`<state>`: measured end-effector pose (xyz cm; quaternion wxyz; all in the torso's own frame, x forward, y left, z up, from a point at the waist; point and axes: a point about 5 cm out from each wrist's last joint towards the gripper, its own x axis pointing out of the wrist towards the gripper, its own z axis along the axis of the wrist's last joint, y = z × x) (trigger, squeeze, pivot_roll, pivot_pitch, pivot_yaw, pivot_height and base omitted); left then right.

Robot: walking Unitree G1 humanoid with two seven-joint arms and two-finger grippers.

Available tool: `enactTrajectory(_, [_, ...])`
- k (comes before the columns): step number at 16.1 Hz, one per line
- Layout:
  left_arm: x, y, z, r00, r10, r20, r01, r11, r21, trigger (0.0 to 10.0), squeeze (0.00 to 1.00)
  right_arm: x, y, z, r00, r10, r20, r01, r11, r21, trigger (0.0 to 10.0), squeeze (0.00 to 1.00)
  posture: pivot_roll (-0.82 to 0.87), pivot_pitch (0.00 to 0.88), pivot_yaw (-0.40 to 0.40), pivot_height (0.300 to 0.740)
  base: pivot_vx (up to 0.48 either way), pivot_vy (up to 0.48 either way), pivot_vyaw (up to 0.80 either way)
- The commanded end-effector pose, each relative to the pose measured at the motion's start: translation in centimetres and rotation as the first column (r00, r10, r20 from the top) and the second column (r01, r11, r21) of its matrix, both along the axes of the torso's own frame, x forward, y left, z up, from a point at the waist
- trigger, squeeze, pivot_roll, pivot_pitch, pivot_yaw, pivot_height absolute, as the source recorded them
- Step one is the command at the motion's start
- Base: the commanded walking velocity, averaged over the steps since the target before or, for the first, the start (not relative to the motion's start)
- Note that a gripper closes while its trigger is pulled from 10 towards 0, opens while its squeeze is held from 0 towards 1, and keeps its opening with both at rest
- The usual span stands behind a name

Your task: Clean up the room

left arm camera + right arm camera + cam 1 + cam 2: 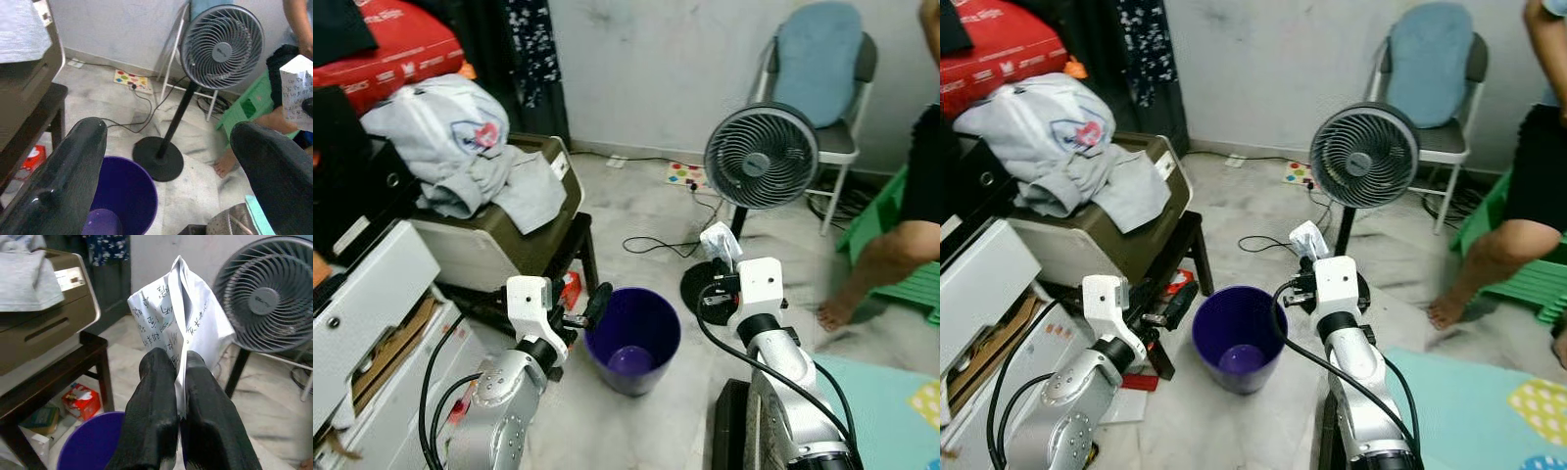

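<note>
- Far left, grey clothes [460, 147] lie heaped on a printer [524, 230], which sits on a dark stand [570, 245]; a red box [80, 400] lies on the floor under it.
- The left end effector [589, 311] hangs open and empty, its fingers [63, 181] spread wide, just beside the left rim of the bin [632, 339].
- The bin, purple, stands on the floor between the two arms; it looks empty.
- The right end effector [178, 377] is closed on a sheet of paper [178, 316] with handwriting; the paper stands up out of the fingertips, held off the bin's right side and above rim height.
- Behind it stands a fan [761, 157] with its black cable [656, 245] trailing over the floor; a person's leg and foot [857, 284] rest at the far right, beside a green stool [891, 235].
- Judged step: carrying the paper over the bin to drop it.
- Risk: the paper is not yet above the opening, so letting go here would likely put it on the floor.
- Risk: the sheet is light and wide; if the fan is running, its draught could blow it off course. I cannot tell whether it is on.
- Risk: the left end effector crowds the rim, and a swing inward by either arm could tip the bin or knock the two arms together.
- Risk: a wide sweep to the right could reach the fan's pole or the person.
</note>
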<state>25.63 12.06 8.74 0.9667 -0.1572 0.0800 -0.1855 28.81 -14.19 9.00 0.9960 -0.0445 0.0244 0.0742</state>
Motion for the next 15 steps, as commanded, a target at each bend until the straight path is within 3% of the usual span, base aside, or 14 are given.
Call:
enactTrajectory(1, [0.03,0.18,-0.12,1.000,0.003,-0.006,-0.003,1.000,0.010,10.0,0.00,0.04,0.22,0.04,1.000,0.012,0.000,-0.012,1.000,0.003,10.0,0.00,-0.10,0.000,0.053,0.740,0.000,0.000,0.00])
enactTrajectory(3, [0.02,0.18,-0.13,1.000,0.001,-0.007,-0.001,1.000,0.012,10.0,0.00,0.04,0.39,0.08,1.000,0.025,0.006,-0.025,1.000,-0.018,10.0,0.00,-0.10,0.000,0.053,0.740,0.000,0.000,0.00])
enactTrajectory(8, [0.00,0.14,-0.16,1.000,-0.003,-0.012,0.003,1.000,0.008,10.0,0.00,0.01,0.49,0.09,1.000,0.025,0.008,-0.025,0.999,-0.024,10.0,0.00,-0.10,0.000,0.055,0.740,0.000,0.000,0.73])
enactTrajectory(15, [-0.10,0.00,0.06,1.000,-0.029,0.003,0.029,0.999,-0.019,10.0,0.00,0.01,0.38,0.14,1.000,0.014,0.010,-0.014,1.000,-0.010,10.0,0.00,-0.11,0.000,0.059,0.740,0.035,0.000,0.00])
